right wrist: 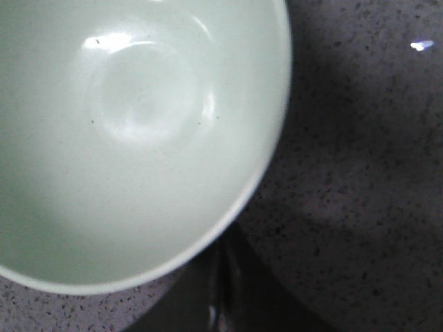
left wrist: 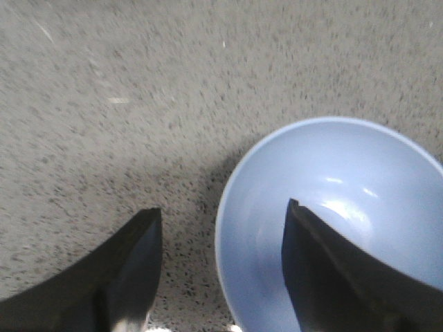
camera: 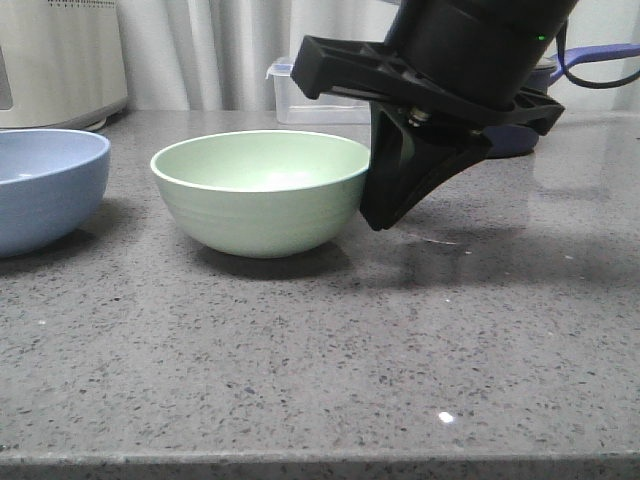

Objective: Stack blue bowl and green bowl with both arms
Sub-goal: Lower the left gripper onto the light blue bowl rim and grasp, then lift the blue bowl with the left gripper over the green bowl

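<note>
The green bowl (camera: 260, 190) stands upright on the grey counter, middle left. The blue bowl (camera: 45, 185) stands to its left, cut by the frame edge, apart from it. My right gripper (camera: 385, 215) hangs just right of the green bowl's wall, its tip near the counter. In the right wrist view the fingers (right wrist: 221, 290) are pressed together, outside the green bowl's rim (right wrist: 266, 173), holding nothing. My left gripper (left wrist: 223, 207) is open over the blue bowl's rim (left wrist: 225, 228): one finger (left wrist: 325, 270) over the inside, the other (left wrist: 124, 270) outside over the counter. It is out of the front view.
A clear plastic lidded container (camera: 300, 95) and a dark navy saucepan (camera: 545, 100) stand at the back behind my right arm. A white appliance (camera: 60, 60) is at the back left. The counter's front edge (camera: 320, 455) runs along the bottom.
</note>
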Available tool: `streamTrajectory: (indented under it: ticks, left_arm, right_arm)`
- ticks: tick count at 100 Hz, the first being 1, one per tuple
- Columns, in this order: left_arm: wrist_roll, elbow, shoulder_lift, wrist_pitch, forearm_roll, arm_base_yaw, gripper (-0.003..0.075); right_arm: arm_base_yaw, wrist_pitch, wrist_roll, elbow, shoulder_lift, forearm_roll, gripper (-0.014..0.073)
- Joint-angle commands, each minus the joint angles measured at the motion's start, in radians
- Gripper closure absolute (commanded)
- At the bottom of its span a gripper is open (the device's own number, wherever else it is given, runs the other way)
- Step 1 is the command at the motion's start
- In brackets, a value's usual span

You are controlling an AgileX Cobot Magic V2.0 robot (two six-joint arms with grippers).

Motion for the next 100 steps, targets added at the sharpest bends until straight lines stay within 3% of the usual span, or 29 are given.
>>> streamTrajectory:
  ticks: [1,39,45,73,100]
  left_arm:
    - [-0.003,-0.052,0.038,0.004,-0.023,-0.009,0.0335]
    - [-0.003,-0.054,0.15,0.032,-0.03,-0.009,0.0344]
    - [-0.003,-0.054,0.15,0.032,-0.038,-0.009,0.0389]
    - [-0.003,-0.054,0.15,0.032,-0.049,-0.009,0.0739]
    - [-0.003,-0.086,0.15,0.075,-0.096,-0.01,0.0741]
  right_arm:
    - [0.001,-0.038,-0.003,-0.021,-0.034,0.017,0.0673]
    - [0.001,-0.038,-0.003,-0.021,-0.034,0.017,0.0673]
    - [0.001,-0.038,-0.003,-0.021,-0.034,0.017,0.0673]
    - [0.001,-0.038,-0.003,-0.021,-0.034,0.017,0.0673]
    - [0.001,-0.038,-0.003,-0.021,-0.034,0.017,0.0673]
